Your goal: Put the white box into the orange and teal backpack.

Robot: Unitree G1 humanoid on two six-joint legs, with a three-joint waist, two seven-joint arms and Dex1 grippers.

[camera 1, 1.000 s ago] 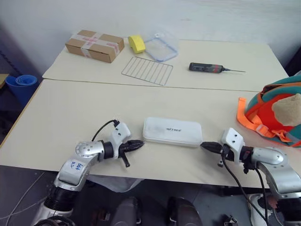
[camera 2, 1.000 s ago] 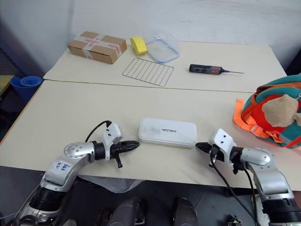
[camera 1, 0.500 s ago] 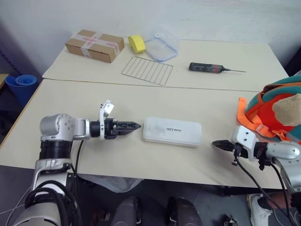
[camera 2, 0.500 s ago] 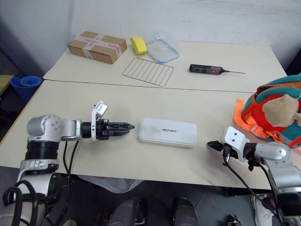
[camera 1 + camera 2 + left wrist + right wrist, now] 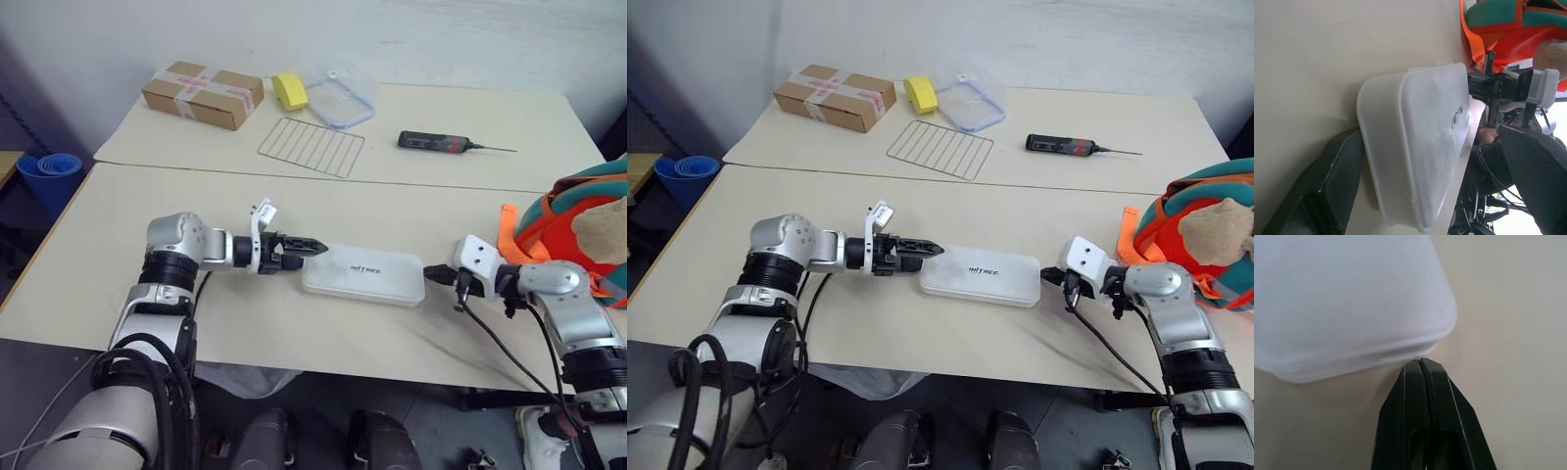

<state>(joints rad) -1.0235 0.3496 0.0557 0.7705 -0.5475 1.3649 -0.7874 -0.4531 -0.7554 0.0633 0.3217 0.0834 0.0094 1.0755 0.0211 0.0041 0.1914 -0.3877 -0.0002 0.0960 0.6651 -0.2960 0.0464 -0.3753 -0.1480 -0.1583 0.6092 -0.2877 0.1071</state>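
Your flat oblong white plastic box (image 5: 363,276) lies lid-up on the beige table (image 5: 137,220), close to its near edge and about midway along it, caught between both arms. Your left gripper (image 5: 312,249) has its two black fingers spread wide around the box's left end; the left wrist view shows one finger on each side of that end, with neither clearly pressing on it. Your right gripper (image 5: 437,275) has its fingers pressed together into one point, and that tip sits just at the box's right end, near a rounded corner.

Your left forearm comes in over the near edge, with the wrist and hand pointing right. Your right forearm reaches in from the right, angled away from the near edge toward the left.

The small orange and teal padded backpack (image 5: 578,220) with its tan teddy bear (image 5: 600,226) rests at the table's right edge, just behind your right arm. On the far table, well apart, sit a brown taped cardboard box (image 5: 203,94), a yellow block (image 5: 288,91), a clear blue-rimmed container (image 5: 338,96), a wire rack (image 5: 312,148) and a dark screwdriver-like tool (image 5: 443,144).
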